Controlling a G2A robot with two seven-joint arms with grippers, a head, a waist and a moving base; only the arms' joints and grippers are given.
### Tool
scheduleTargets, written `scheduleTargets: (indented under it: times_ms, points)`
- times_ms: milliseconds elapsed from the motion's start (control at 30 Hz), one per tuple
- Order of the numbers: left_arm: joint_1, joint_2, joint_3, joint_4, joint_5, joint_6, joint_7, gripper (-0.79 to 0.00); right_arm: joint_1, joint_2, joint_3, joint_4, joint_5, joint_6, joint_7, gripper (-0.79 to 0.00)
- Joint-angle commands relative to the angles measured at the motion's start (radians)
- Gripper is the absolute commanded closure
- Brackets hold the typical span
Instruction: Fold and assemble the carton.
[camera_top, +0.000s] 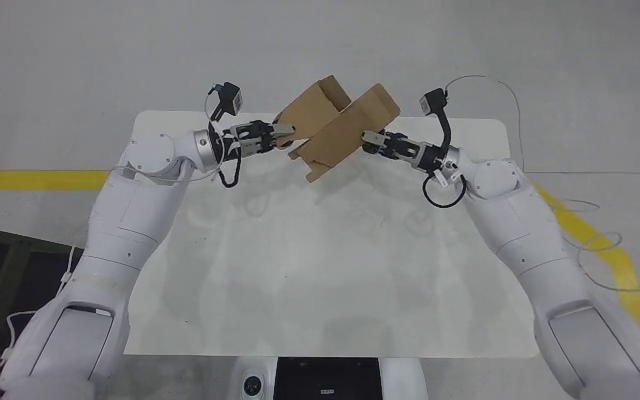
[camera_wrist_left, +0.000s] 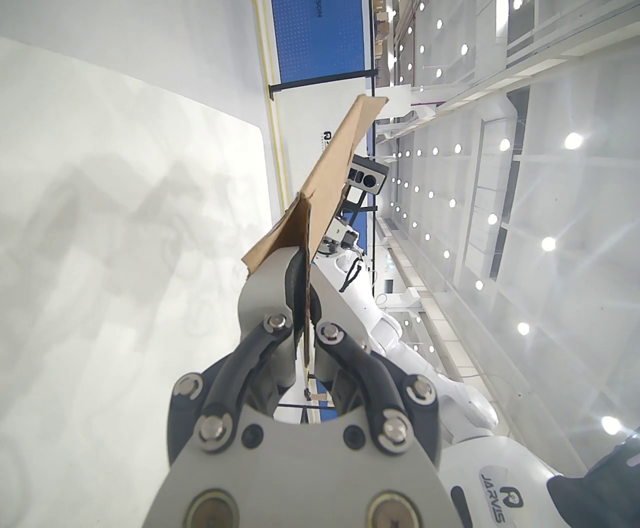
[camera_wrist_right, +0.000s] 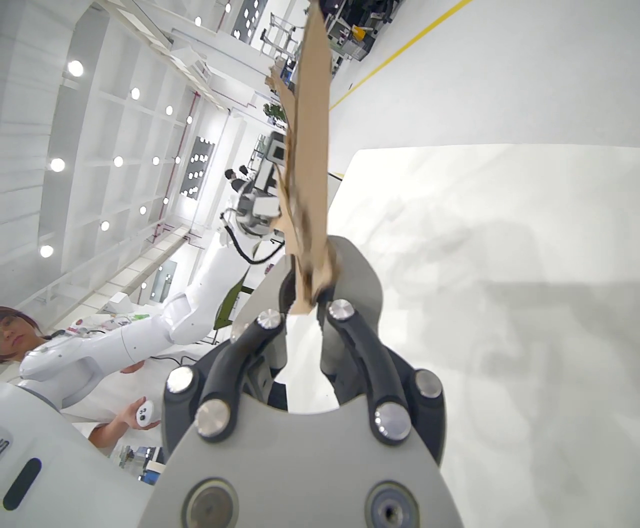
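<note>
A brown cardboard carton (camera_top: 335, 125), partly unfolded with flaps sticking out, hangs in the air above the far side of the white table (camera_top: 330, 290). My left gripper (camera_top: 287, 137) is shut on its left edge; in the left wrist view the cardboard (camera_wrist_left: 325, 170) runs edge-on out of that gripper (camera_wrist_left: 301, 280). My right gripper (camera_top: 372, 139) is opening slightly at the carton's right side, and the right wrist view has the cardboard (camera_wrist_right: 310, 150) loose between that gripper's fingers. Each wrist view also shows the other arm's gripper beyond the carton.
The white table lies bare below the carton. A yellow floor line (camera_top: 40, 180) runs past the table on both sides. Cables loop at both wrists.
</note>
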Motion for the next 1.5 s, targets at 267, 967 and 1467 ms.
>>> scheduleTargets:
  times_ms: [267,967,1467]
  points:
    - [-0.058,0.019,-0.022,0.03,0.119,-0.116,-0.151,0.0,-0.01,0.044,0.053,-0.052,-0.018,-0.182,0.061,-0.785]
    - [-0.038,0.032,0.018,-0.093,0.073,-0.242,-0.312,0.0,0.061,0.096,-0.243,-0.212,0.244,-0.148,0.094,-0.369]
    - [0.008,0.07,0.036,-0.201,0.0,-0.218,-0.336,0.0,0.139,0.078,-0.352,-0.087,0.254,-0.172,0.071,-0.376]
